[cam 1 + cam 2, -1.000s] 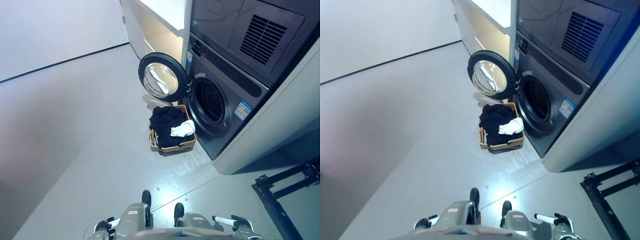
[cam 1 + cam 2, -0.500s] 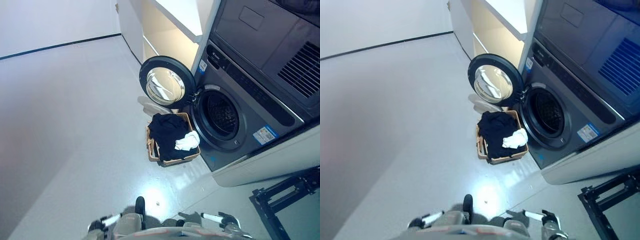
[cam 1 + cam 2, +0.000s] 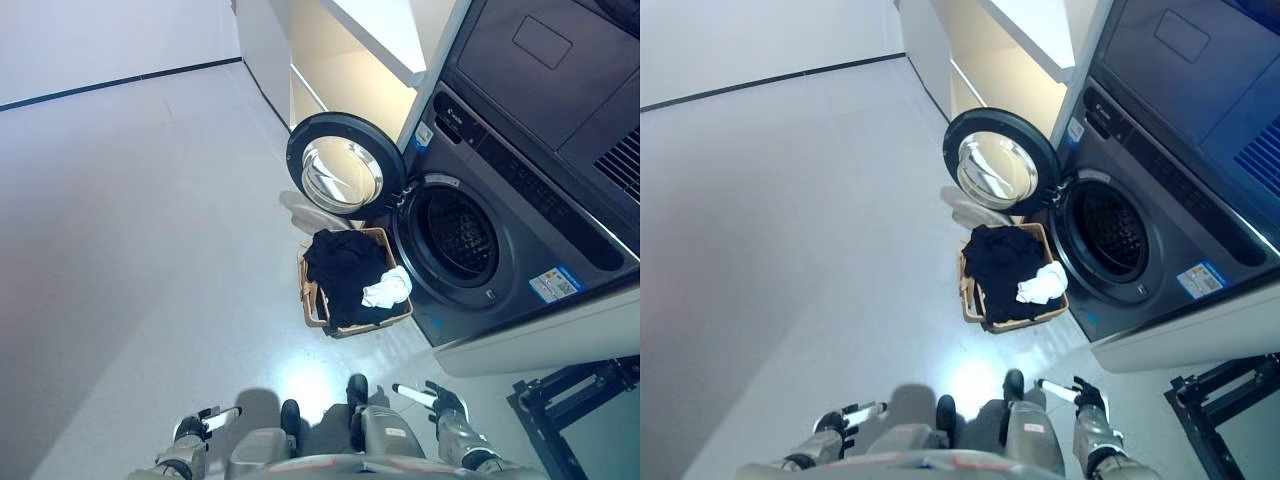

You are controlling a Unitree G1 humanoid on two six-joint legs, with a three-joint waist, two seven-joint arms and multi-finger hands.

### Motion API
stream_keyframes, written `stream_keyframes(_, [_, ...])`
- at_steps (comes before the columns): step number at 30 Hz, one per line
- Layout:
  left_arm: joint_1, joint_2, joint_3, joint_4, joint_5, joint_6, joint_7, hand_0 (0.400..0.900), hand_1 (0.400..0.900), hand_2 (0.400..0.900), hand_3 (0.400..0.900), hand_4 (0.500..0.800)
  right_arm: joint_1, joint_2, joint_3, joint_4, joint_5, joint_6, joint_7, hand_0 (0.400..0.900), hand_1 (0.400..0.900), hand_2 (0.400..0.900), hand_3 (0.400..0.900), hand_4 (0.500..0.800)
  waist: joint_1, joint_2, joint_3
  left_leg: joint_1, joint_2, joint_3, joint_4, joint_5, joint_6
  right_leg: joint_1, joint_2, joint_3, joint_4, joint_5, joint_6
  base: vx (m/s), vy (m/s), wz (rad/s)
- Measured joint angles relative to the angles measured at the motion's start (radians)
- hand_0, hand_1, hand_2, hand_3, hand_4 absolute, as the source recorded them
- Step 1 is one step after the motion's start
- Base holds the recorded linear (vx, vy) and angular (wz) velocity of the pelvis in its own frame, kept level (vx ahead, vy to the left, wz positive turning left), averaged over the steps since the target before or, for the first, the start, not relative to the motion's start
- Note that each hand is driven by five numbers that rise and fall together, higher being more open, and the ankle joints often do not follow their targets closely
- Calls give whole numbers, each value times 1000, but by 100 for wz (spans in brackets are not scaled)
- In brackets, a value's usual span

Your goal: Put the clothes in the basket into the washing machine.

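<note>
Well ahead of both open hands (image 3: 205,420) (image 3: 432,397), the basket (image 3: 316,310) holds clothes (image 3: 345,272).

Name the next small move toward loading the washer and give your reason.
Probably step closer to the basket. It sits on the floor before the washing machine, whose door is open, with black clothes and a white cloth inside. Both the left hand and right hand hang low, well short of it.

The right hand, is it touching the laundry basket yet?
Apart. In the left eye view the right hand hangs low near the bottom edge, with bare floor plainly between it and the basket.
</note>
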Motion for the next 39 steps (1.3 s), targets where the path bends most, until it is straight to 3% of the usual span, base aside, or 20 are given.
stream_keyframes(3, [20,-1,5,-2,8,-2,-1,900,900,900,900,800,22,2,0,-14,-2,1,-3,900,900,900,900,800,-12,-24,-3,29,-11,-22,-21,-12,-26,28,-14,1,-54,58,-11,342,-280,25])
stream_keyframes(5, [40,-4,10,0,9,-1,-3,900,900,900,900,800,34,1,3,-13,-4,2,-2,900,900,900,900,800,-27,-31,-11,55,-10,-51,-16,-32,-53,74,-17,-2,-71,139,-24,399,-345,36])
stream_keyframes(6, [48,-9,10,-2,9,-2,-4,900,900,900,900,800,40,-1,3,-9,-6,3,-2,900,900,900,900,800,-36,-25,-12,80,-1,-66,-19,-47,-73,98,-8,-1,-68,172,-37,379,-379,42])
stream_keyframes(7, [61,-17,11,-4,8,-3,-6,900,900,900,900,800,52,-3,4,-8,-8,4,0,900,900,900,900,800,-45,-10,-25,98,15,-84,-14,-66,-91,117,7,-10,-62,195,-72,335,-363,38])
stream_keyframes(8, [74,-27,11,-8,7,-4,-6,900,900,900,900,800,58,-6,4,-8,-8,7,-1,900,900,900,900,800,-46,8,-43,98,34,-90,3,-82,-105,130,24,-15,-68,179,-83,285,-354,34])
stream_keyframes(9, [82,-40,13,-9,7,-4,-7,900,900,900,900,800,59,-13,5,-11,-16,6,1,900,900,900,900,800,-47,27,-55,87,53,-96,49,-112,-118,148,42,-26,-78,175,-95,223,-341,35])
stream_keyframes(11, [72,-62,18,-6,5,-5,-13,900,900,900,900,800,44,-34,36,-17,-36,7,3,900,900,900,900,800,-44,43,-52,-12,62,-112,263,-177,-182,165,51,-42,-86,168,-128,130,-353,45])
stream_keyframes(13, [50,-89,23,-4,-1,-8,-14,900,900,900,900,800,27,-62,45,-35,-49,4,3,900,900,900,900,800,-42,52,-47,-149,57,-109,505,-177,-213,167,46,-60,-82,153,-150,124,-329,37])
stream_keyframes(15, [44,-104,32,-7,-17,-18,-17,900,900,900,900,800,10,-91,72,-42,-54,2,1,900,900,900,900,800,-46,59,-36,-193,77,-84,596,-176,-231,185,47,-89,-85,131,-189,130,-215,23])
stream_keyframes(19, [31,-108,30,-34,-21,-26,-23,900,900,900,900,800,-19,-137,71,-47,-55,1,-3,900,900,900,900,800,-43,75,9,-183,80,-56,342,-170,-228,193,46,-113,-85,119,-204,143,-79,6])
stream_keyframes(21, [28,-109,31,-30,-21,-22,-21,900,900,900,900,800,-41,-143,70,-47,-62,0,-4,900,900,900,900,800,-45,87,38,-154,74,-55,129,-102,-214,196,52,-118,-86,118,-201,156,-25,0])
stream_keyframes(23, [28,-108,31,-34,-22,-25,-21,900,900,900,900,800,-47,-146,71,-46,-73,1,-4,900,900,900,900,800,-35,102,66,-142,85,-60,30,-28,-225,210,68,-123,-88,109,-188,177,64,-16])
stream_keyframes(27, [36,-107,31,-51,-20,-25,-21,900,900,900,900,800,-33,-143,72,-48,-93,1,-2,900,900,900,900,800,-24,112,76,-117,83,-59,0,64,-192,227,75,-98,-91,97,-160,142,135,-17])
stream_keyframes(29, [42,-101,30,-53,-19,-25,-21,900,900,900,900,800,-26,-136,72,-47,-93,2,-1,900,900,900,900,800,-21,113,76,-107,79,-52,-1,111,-143,234,75,-79,-91,93,-139,106,166,-16])
stream_keyframes(35, [12,-42,29,-89,-21,-28,-10,900,900,900,900,800,-89,-104,119,-54,-92,6,-5,900,900,900,900,800,-19,85,88,-183,56,-26,-20,133,-88,141,53,-54,-82,112,-90,-27,110,-12])
stream_keyframes(39, [-61,9,20,-93,-33,-47,9,900,900,900,900,800,-211,-113,192,-129,-114,5,-18,900,900,900,900,800,-9,64,153,-285,64,-18,26,126,-95,38,58,-46,-49,119,-95,0,33,-9])
